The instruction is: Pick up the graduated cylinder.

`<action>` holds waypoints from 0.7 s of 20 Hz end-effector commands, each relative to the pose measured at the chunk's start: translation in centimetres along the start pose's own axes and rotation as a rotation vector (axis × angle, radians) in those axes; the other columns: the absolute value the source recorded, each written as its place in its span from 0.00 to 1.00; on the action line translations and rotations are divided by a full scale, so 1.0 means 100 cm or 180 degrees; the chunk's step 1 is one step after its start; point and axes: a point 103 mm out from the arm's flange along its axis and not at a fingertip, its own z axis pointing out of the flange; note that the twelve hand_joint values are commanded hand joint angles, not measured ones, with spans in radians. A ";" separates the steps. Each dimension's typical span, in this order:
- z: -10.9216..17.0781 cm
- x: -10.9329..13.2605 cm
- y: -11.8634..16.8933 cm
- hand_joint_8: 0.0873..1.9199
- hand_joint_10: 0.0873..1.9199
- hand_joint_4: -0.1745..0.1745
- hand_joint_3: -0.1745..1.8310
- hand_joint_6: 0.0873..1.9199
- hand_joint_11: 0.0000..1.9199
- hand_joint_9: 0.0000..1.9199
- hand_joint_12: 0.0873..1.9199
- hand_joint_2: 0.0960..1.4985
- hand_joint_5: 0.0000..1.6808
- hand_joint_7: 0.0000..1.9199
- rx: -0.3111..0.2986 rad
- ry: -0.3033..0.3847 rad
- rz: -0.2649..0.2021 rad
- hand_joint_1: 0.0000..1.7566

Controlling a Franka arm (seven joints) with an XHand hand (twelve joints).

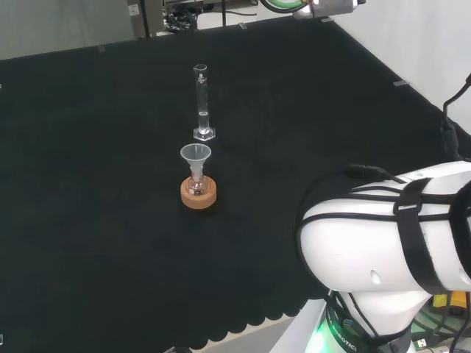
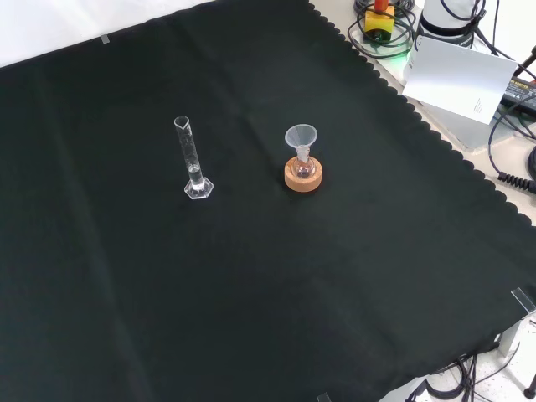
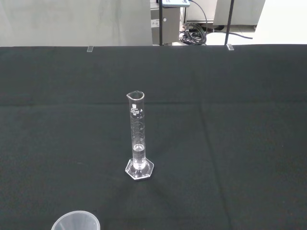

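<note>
Standing upright, graduated cylinder (image 1: 202, 103) mid-cloth (image 1: 88, 184)

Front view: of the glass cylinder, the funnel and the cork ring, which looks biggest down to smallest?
1. Graduated cylinder, the tallest by far.
2. Cork ring and funnel: they look about alike, so I would not rank them.

My table (image 2: 251, 318) carries a black cloth (image 2: 126, 276). On the cloth stand a glass cylinder (image 2: 193, 159), upright, and near it a cork ring (image 2: 302, 177).
</note>
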 end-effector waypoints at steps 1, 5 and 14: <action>0.000 -0.001 0.000 0.27 0.00 0.39 0.31 0.00 0.05 0.26 0.71 0.71 0.15 0.02 -0.0025 -0.0030 0.0013 0.11; -0.002 0.000 0.003 0.24 0.04 0.41 0.22 0.00 0.04 0.21 0.70 0.84 0.14 0.01 -0.0009 -0.0058 0.0019 0.03; 0.012 -0.010 0.018 0.25 0.30 0.41 0.18 0.00 0.04 0.10 0.71 0.87 0.14 0.01 0.0085 0.0026 0.0142 0.03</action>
